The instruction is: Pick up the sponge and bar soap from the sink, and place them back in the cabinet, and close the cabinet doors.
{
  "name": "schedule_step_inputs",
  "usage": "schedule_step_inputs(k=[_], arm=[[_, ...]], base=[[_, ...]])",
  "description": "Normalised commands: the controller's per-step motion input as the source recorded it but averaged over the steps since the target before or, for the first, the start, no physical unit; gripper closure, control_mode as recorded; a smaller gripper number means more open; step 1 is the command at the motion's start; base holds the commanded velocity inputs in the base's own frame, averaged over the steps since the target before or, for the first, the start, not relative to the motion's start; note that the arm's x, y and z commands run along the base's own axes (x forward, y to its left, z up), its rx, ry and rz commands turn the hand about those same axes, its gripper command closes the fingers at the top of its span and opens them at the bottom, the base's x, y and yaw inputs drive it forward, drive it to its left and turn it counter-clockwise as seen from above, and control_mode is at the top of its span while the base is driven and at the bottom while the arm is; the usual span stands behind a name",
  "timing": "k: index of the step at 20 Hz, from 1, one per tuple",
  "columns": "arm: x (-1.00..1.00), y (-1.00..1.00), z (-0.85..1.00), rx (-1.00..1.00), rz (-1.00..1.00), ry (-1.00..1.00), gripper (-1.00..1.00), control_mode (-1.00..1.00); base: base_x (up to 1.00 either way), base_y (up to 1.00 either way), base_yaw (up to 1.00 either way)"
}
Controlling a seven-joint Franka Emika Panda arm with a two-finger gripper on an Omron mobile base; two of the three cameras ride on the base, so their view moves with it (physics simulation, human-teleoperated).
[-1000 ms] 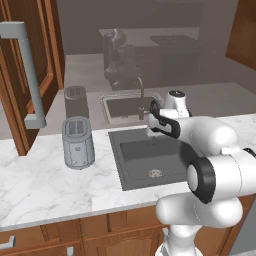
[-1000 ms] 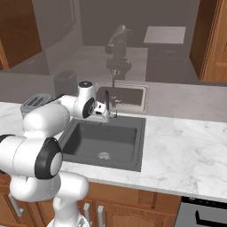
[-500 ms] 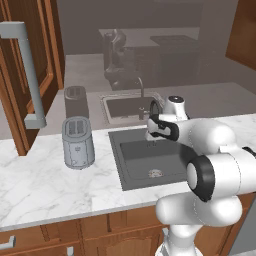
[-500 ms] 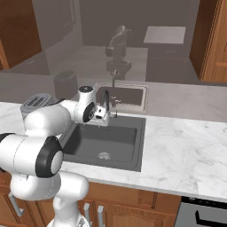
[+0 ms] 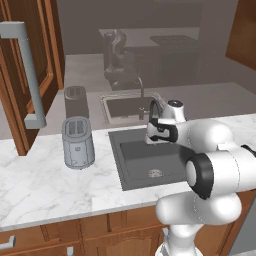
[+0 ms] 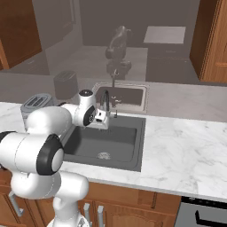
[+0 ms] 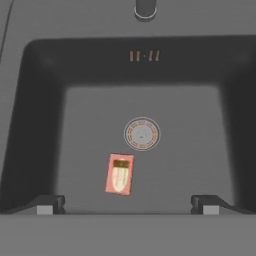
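1. Fingers (image 7: 128,205) spread wide, holding nothing, poised above the sink (image 7: 40,125) and pointed down into it.
2. Bar soap (image 7: 120,173) flat on the basin floor, just beside the round drain (image 7: 142,134), apart from both finger tips.
3. Faucet base (image 7: 145,8) at the far rim in the hand view; curved spout (image 6: 105,98) beside the wrist in the right base view.
4. Sink (image 5: 131,165) recessed in the marble bench (image 5: 45,185); toaster (image 5: 77,142) upright on the bench, well apart from the basin on its left.
5. Cabinet door (image 5: 22,75) standing open at far left, long grey bar handle (image 5: 27,75) facing out.
6. Sponge not located.
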Motion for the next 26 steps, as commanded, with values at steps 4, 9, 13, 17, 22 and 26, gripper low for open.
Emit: schedule_step_inputs(k=[4,9,13,17,22,26], arm=[[0.00,0.00,-0.23,0.00,0.00,0.01,-1.00,-1.00],[0.00,0.00,-0.27,0.00,0.00,0.02,-1.00,-1.00],[0.00,0.00,-0.24,0.00,0.00,0.04,-1.00,-1.00],[0.00,0.01,-0.21,0.00,0.00,0.05,-1.00,-1.00],[0.04,0.01,-0.05,0.00,0.00,0.03,-1.00,-1.00],[0.10,0.00,0.00,0.00,0.00,0.02,-1.00,-1.00]], base=[[0.00,0.00,0.00],[0.00,0.00,0.00],[0.00,0.00,0.00],[0.00,0.00,0.00],[0.00,0.00,0.00],[0.00,0.00,0.00]])
